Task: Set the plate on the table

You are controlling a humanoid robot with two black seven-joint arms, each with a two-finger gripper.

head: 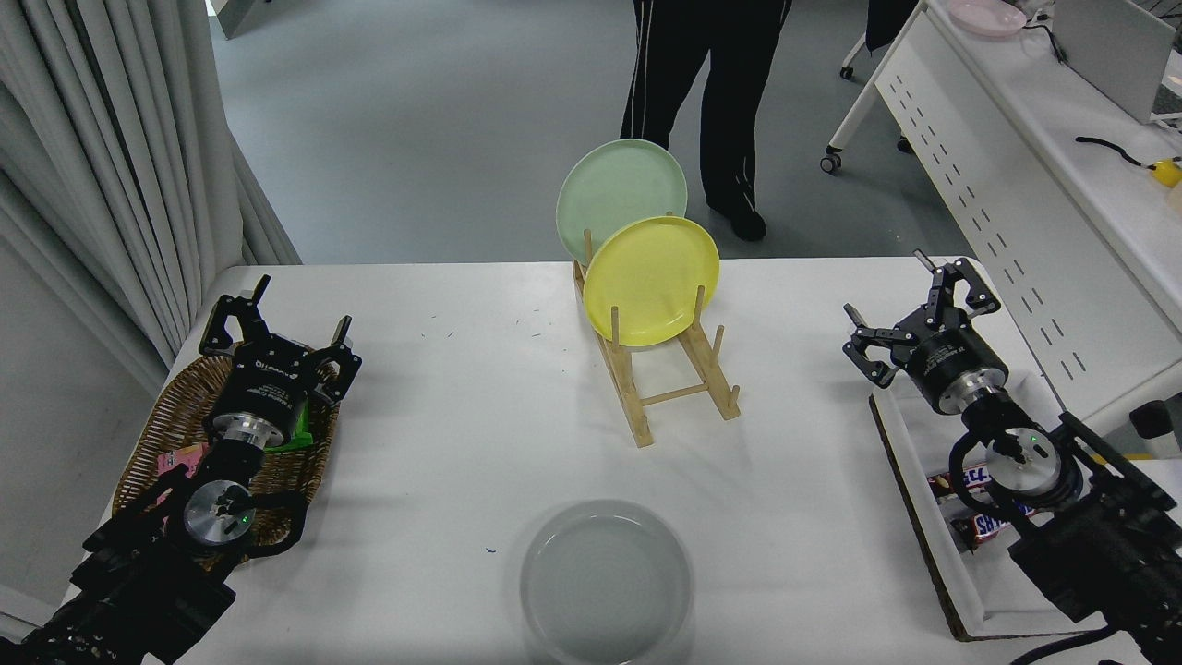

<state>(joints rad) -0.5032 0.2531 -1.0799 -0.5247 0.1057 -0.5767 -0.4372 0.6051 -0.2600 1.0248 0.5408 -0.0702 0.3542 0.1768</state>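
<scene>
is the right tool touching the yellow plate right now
Apart. The head view shows bare white table between the right tool and the yellow plate standing in the wooden rack.

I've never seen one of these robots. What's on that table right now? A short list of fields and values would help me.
grey plate: flat on the table, near edge, nothing touching it
wooden rack: holds the yellow plate and, behind it, the green plate, both on edge
right gripper: open, empty, at the table's right side
left gripper: open, parked over the wicker basket
white tray: right edge, candy bars inside
person: standing beyond the far side
</scene>
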